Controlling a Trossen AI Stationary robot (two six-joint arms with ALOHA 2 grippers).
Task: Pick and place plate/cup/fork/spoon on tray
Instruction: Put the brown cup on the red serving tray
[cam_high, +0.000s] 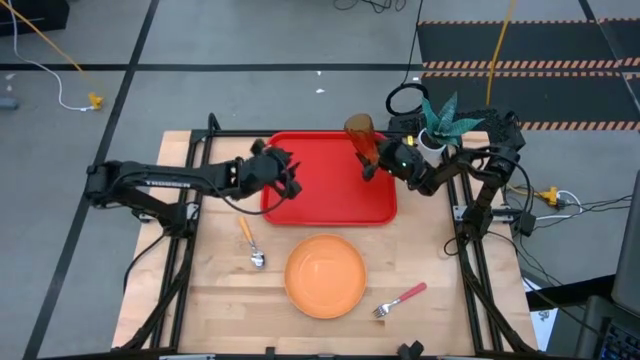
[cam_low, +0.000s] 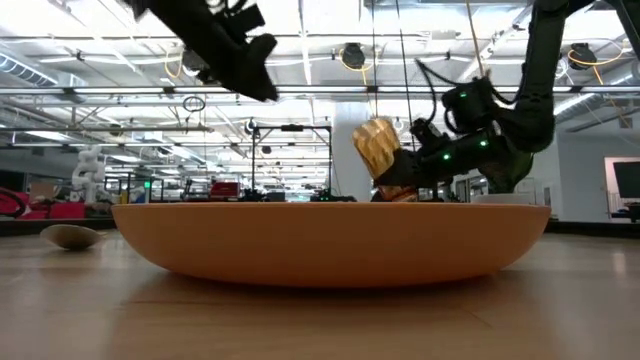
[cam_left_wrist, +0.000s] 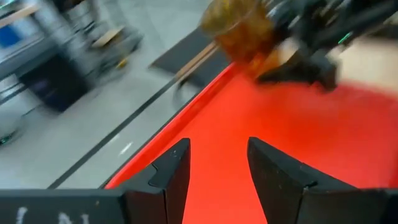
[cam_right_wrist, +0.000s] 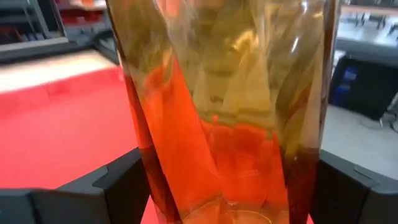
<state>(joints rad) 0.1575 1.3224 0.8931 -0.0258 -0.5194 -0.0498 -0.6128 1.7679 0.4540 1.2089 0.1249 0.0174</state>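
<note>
The red tray (cam_high: 330, 180) lies at the table's far middle. My right gripper (cam_high: 375, 160) is shut on the amber cup (cam_high: 362, 138) above the tray's far right part; the cup also shows in the low view (cam_low: 378, 148) and fills the right wrist view (cam_right_wrist: 230, 106). My left gripper (cam_high: 290, 180) is open and empty above the tray's left part (cam_left_wrist: 217, 180). The orange plate (cam_high: 325, 275) lies on the table near the front. The spoon (cam_high: 250, 243) lies left of it, the fork (cam_high: 400, 299) to its right. My right gripper pinches the cup's lower wall near its base (cam_right_wrist: 161, 186) between its two fingers (cam_right_wrist: 118, 186), one on each side. The fingers come from the table's right, slanting. The cup is lifted clear of the tray and tilted, its mouth up and toward the far left.
A white pot with a green plant (cam_high: 438, 125) stands at the table's far right, right behind my right arm. Bare wood lies between the tray and the plate. The plate's rim (cam_low: 330, 240) blocks a band across the middle of the low view.
</note>
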